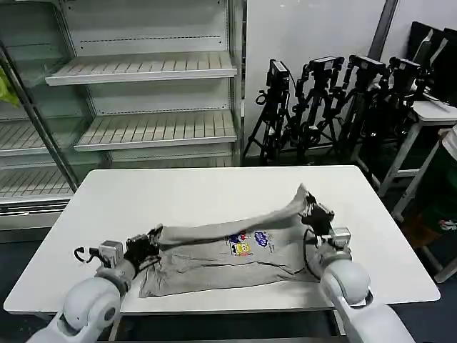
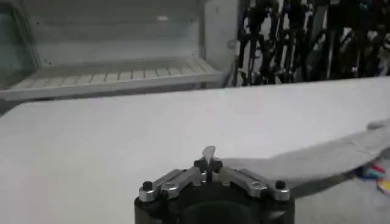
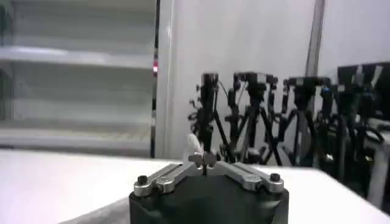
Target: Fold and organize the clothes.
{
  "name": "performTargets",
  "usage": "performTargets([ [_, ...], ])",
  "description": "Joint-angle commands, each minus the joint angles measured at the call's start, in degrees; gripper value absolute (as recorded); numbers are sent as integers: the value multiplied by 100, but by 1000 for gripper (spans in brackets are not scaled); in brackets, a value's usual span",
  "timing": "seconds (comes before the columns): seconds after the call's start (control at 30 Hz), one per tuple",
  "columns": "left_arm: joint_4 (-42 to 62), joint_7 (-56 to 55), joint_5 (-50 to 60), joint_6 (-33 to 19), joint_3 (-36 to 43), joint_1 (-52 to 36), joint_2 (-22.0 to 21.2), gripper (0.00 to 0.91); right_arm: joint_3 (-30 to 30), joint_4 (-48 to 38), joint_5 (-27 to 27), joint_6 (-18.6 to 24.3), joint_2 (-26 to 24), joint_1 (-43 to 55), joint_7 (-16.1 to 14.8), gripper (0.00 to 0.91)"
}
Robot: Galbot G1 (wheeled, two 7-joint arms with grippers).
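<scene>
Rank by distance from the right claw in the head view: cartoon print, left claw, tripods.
Measured from the right claw, shut on the shirt:
1. Cartoon print, on the shirt's chest, just to its left.
2. Left claw, at the shirt's opposite end.
3. Tripods, beyond the table.

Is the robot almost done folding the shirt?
Not yet, it looks mid-fold. The grey shirt lies spread across the white table, cartoon print up. The left gripper pinches one end above the table, and the right gripper lifts the other end up into a peak. No neat folded bundle is there yet, so finishing the fold and tidying it away are left.
</scene>
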Motion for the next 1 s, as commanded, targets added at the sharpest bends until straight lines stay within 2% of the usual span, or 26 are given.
performTargets([
  [0.03,-23,133,734,3,14,674,-91,10,281,383,-155,-194,90,-995,7,0],
  [0.07,24,132,743,-3,17,654,-110,40,282,364,-153,-247,114,-1003,31,0],
  [0.1,73,129,745,-4,23,642,-121,121,279,337,-144,-356,147,-993,64,40],
  [0.13,103,126,751,-5,25,623,-136,262,275,321,-131,-390,163,-985,90,907],
  [0.17,120,123,752,-4,29,612,-155,746,257,297,-105,-522,197,-970,156,907],
  [0.2,122,123,748,-1,31,604,-173,907,246,290,-98,-587,214,-963,201,907],
  [0.43,-276,108,736,-99,-79,699,-323,907,269,665,-146,-538,266,-1121,275,907],
  [0.67,-1013,-272,352,-332,-696,952,-676,907,734,1549,-252,-240,208,-1738,300,907],
  [0.93,-1586,-745,208,-524,-1105,1596,-1409,907,1125,2358,-417,-199,98,-2288,273,907],
  [1.0,-1674,-897,255,-570,-1081,1834,-1722,907,1247,2569,-474,-192,97,-2522,248,907],
])
